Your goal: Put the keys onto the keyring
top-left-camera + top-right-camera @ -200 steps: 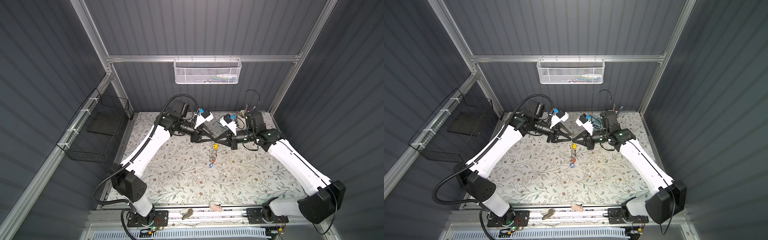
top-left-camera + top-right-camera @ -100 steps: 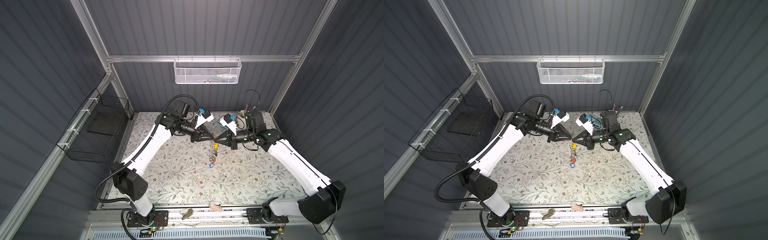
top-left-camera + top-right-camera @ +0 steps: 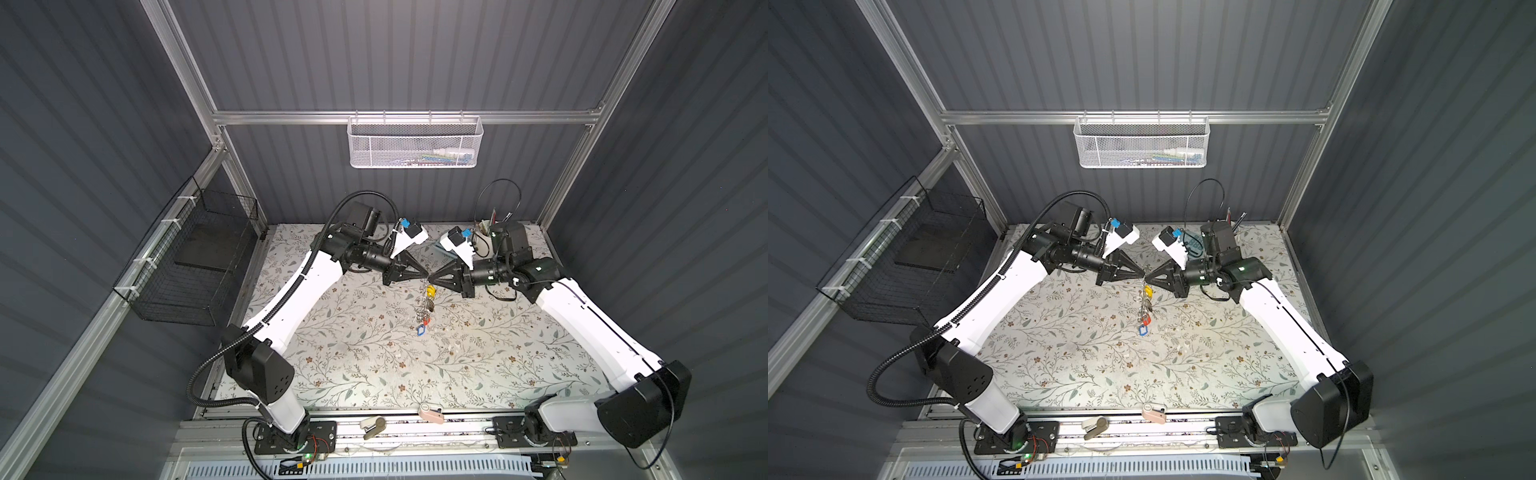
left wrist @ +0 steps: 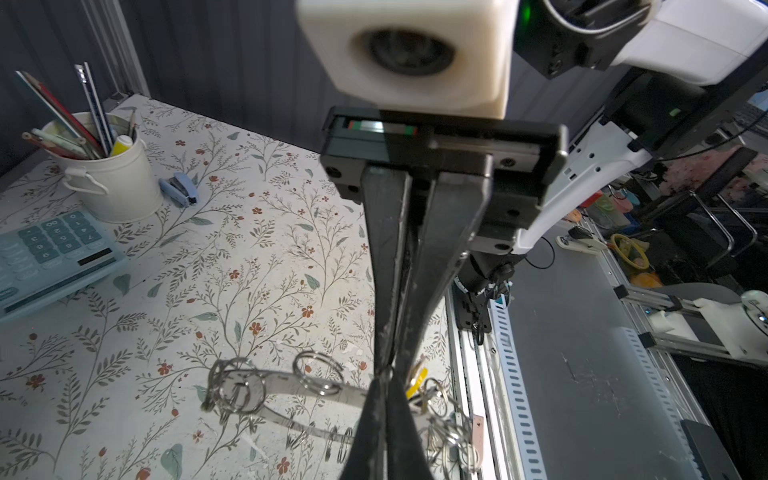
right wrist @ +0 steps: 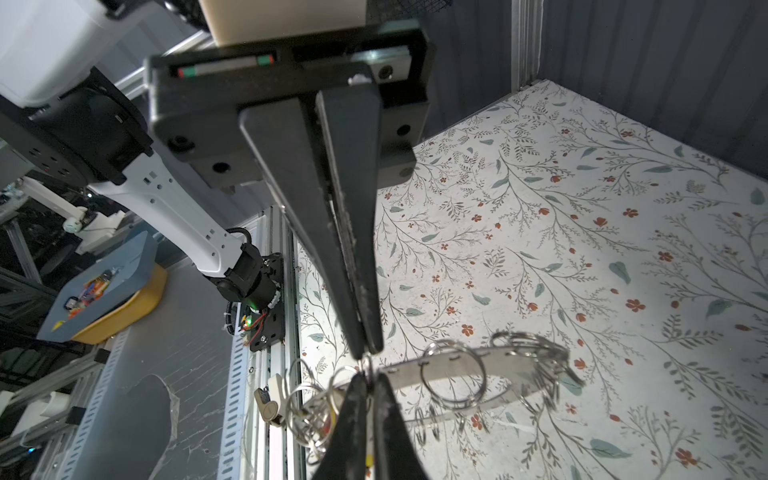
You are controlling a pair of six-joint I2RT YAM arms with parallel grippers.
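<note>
You have smooth, bright metal in the keyring (image 5: pixel 505 365), glossy steel wire in its loops (image 5: pixel 536 347), shiny yellow plastic on one key tag (image 4: pixel 417 380), and a matt tablecloth (image 5: pixel 582 249), possibly vinyl.

In both top views the keys (image 3: pixel 425 309) hang too small to count or tell apart. The left gripper (image 4: pixel 384 376) covers part of the keyring (image 4: pixel 291 388), and the calculator (image 4: pixel 54 249) runs off the left wrist view's edge.

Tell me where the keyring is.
In both top views the keyring hangs centre-back, just under where the left end effector and right end effector meet.
</note>
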